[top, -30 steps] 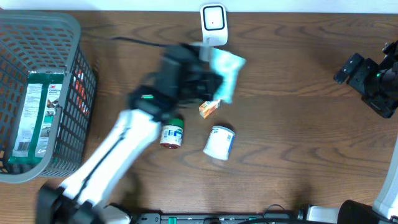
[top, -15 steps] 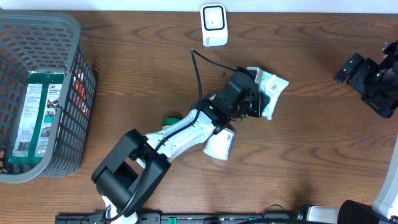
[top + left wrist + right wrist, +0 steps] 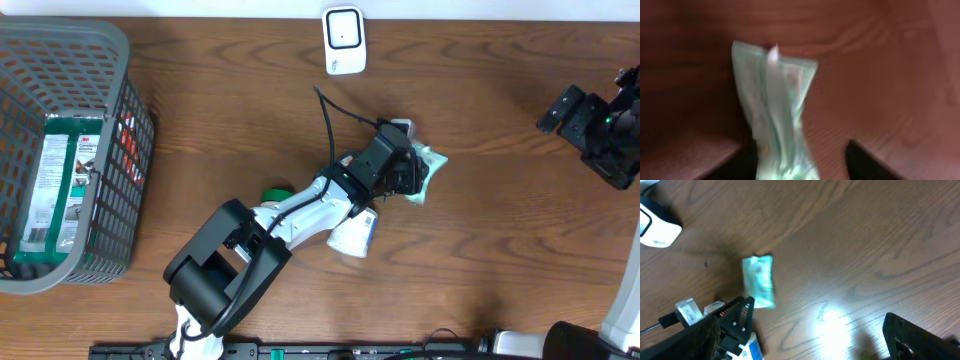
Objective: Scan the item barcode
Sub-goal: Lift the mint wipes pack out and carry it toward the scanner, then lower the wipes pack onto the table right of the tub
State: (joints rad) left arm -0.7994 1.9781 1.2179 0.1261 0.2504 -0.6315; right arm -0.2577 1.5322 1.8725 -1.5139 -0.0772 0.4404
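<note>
My left gripper [image 3: 408, 178] is holding its jaws apart around the teal packet [image 3: 432, 163], which is lying on the table [image 3: 500, 260] right of centre. I am probably taking a new grip on it; next I must close my jaws on it. Farther right, my right gripper [image 3: 592, 128] is waiting open. The barcode is not showing anywhere.

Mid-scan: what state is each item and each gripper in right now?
Packet: on the table, one end inside the left gripper.
Left gripper: open, not clamped.
Right gripper: open, empty.
White jar: lying on its side.
Green-capped bottle: mostly hidden under the left arm.
Green box: inside the basket.
Scanner: at the far edge, nothing held to it.
</note>
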